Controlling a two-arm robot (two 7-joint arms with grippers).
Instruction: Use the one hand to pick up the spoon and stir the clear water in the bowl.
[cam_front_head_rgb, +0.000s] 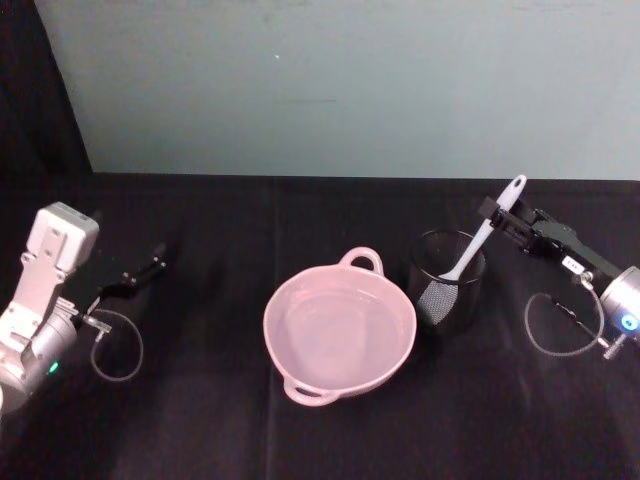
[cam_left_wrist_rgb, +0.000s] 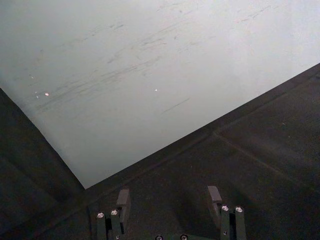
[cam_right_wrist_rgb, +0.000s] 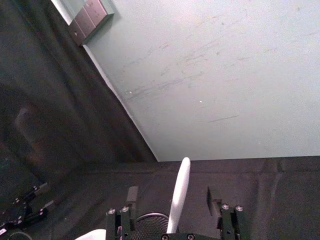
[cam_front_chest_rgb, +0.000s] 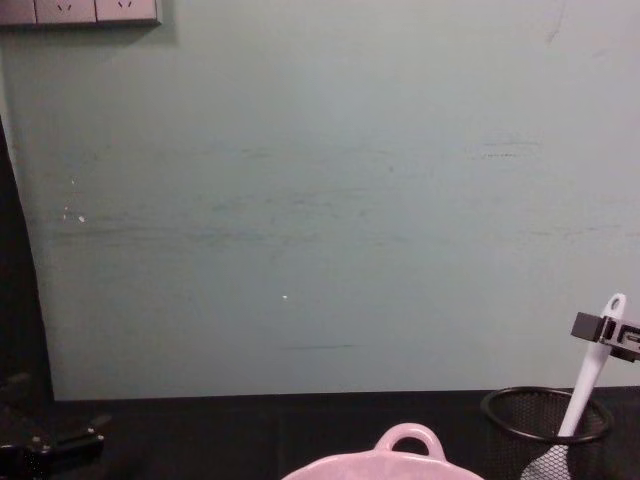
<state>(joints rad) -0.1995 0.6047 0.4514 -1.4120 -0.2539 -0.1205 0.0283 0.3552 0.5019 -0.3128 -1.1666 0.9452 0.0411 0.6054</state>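
The pale pink bowl (cam_front_head_rgb: 340, 330) sits mid-table with clear water in it; its looped handle (cam_front_chest_rgb: 408, 440) shows in the chest view. To its right, the white spoon (cam_front_head_rgb: 478, 245) stands tilted in a black wire-mesh cup (cam_front_head_rgb: 447, 280), blade down. My right gripper (cam_front_head_rgb: 502, 212) is up at the spoon's handle near its holed end. In the right wrist view the handle (cam_right_wrist_rgb: 179, 197) rises between the two spread fingers (cam_right_wrist_rgb: 132, 196), with a gap on each side, so the right gripper (cam_right_wrist_rgb: 172, 197) is open. My left gripper (cam_front_head_rgb: 150, 265) rests open at the far left, holding nothing.
A pale green wall (cam_front_head_rgb: 340, 90) stands right behind the black-covered table (cam_front_head_rgb: 200, 420). Wall sockets (cam_front_chest_rgb: 80, 10) sit high on the left. A loose cable loop (cam_front_head_rgb: 555, 325) hangs by the right wrist, and another (cam_front_head_rgb: 118, 345) by the left.
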